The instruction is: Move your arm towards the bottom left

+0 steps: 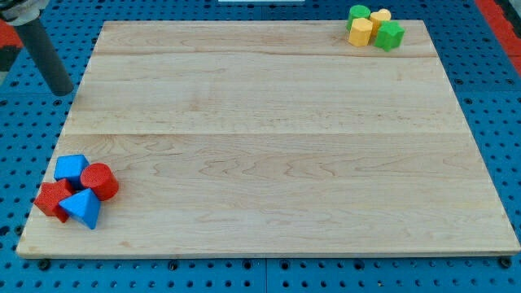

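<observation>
My rod comes down from the view's top left, and my tip (pixel 62 89) sits just off the left edge of the wooden board (pixel 277 146), over the blue pegboard. It touches no block. Far below it, at the board's bottom left corner, lies a cluster: a blue cube (pixel 72 168), a red cylinder (pixel 99 181), a red star-like block (pixel 53 199) and a blue triangular block (pixel 82 208). At the top right corner lies another cluster: a green round block (pixel 358 13), a yellow block (pixel 380 16), a yellow hexagonal block (pixel 361 32) and a green block (pixel 390 35).
The board rests on a blue perforated table (pixel 16 138) that shows on all sides. Red strips (pixel 498 16) show at the view's top corners.
</observation>
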